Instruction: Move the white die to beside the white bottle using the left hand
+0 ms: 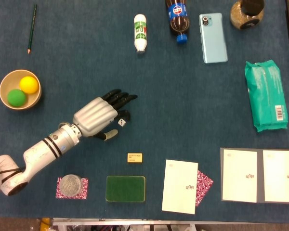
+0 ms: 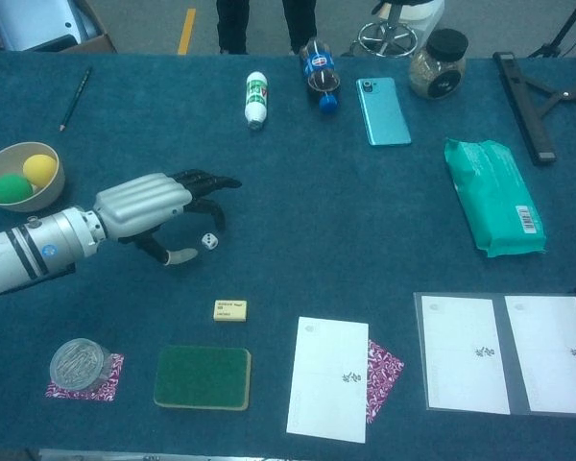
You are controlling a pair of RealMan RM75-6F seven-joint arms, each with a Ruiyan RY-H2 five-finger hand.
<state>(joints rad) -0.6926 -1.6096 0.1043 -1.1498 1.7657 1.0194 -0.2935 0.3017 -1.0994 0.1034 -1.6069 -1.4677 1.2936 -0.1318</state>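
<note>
Fingers (image 1: 119,99) of the left hand (image 1: 97,115) are spread and slightly curled, holding nothing; the dark tips reach out over the white die (image 1: 121,123), and the thumb (image 1: 110,135) sits low on the near side. The die rests on the bench (image 1: 183,96), in the gap between one curled fingertip and the thumb. Whether that fingertip touches it cannot be told from either view (in the chest view the die (image 2: 209,242) shows just clear of the thumb).

The main risk, as I judge it, is the die's small size: if the fingers close off-centre, a tip may nudge it so that it rolls or skids out of the pinch, or squirts sideways under the palm. Closing too high would miss it altogether.

The white bottle (image 1: 141,32) lies on its side well apart, toward the far edge, with a cola bottle (image 1: 177,17) just beside it; a loose pinch could drop the die on that long carry.

The right hand appears in neither view.
</note>
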